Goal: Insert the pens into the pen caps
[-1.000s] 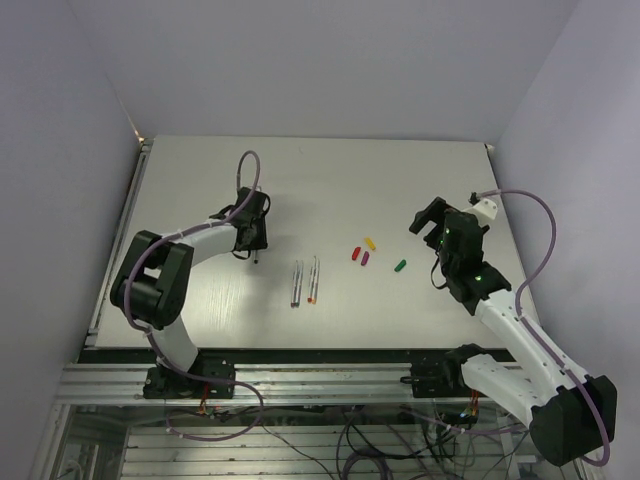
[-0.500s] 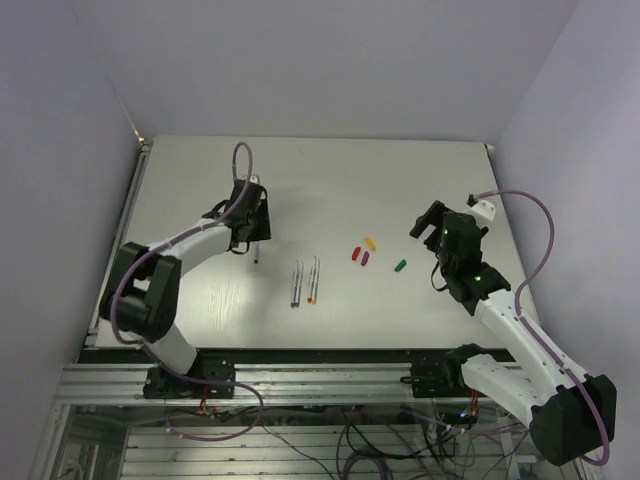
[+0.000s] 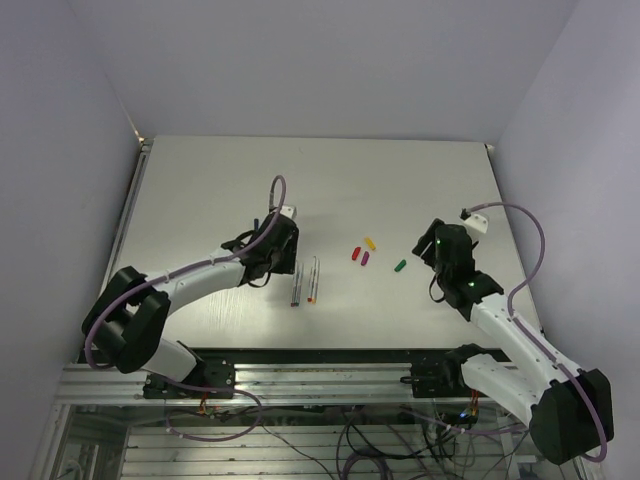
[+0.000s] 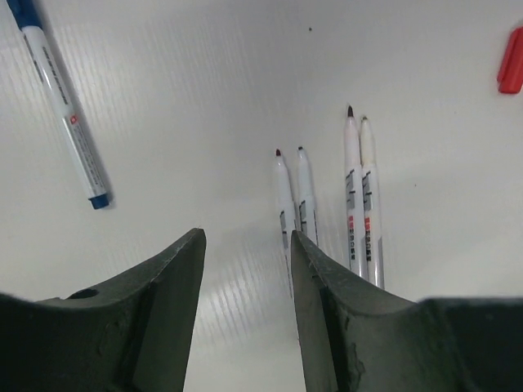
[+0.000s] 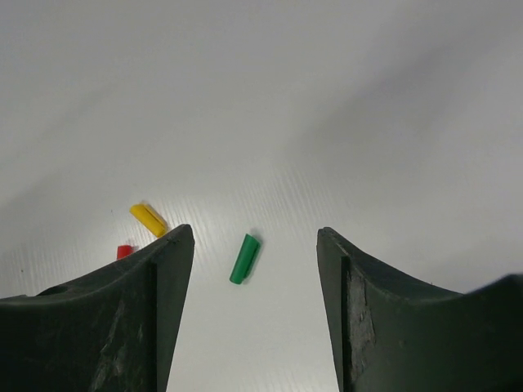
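Note:
Four uncapped grey pens lie in two pairs [image 3: 297, 283] [image 3: 314, 280] near the table's middle. In the left wrist view they are just ahead and right of my open, empty left gripper [image 4: 245, 245]: one pair [image 4: 294, 192] by the right finger, the other [image 4: 360, 192] further right. A fifth pen with a blue cap [image 4: 61, 98] lies to the left. My left gripper [image 3: 277, 266] is beside the pens. Yellow [image 3: 369, 243], red [image 3: 355, 253], purple [image 3: 365, 258] and green [image 3: 400, 266] caps lie loose. My open, empty right gripper [image 5: 253, 237] [image 3: 430, 255] frames the green cap [image 5: 244, 258].
The yellow cap [image 5: 148, 219] and red cap [image 5: 124, 251] show at the left finger in the right wrist view. A red cap [image 4: 511, 61] shows at the far right of the left wrist view. Walls close the table on three sides.
My left gripper has moved right, from the blue-capped pen to beside the uncapped pens. My right gripper has shifted slightly down, toward the green cap.

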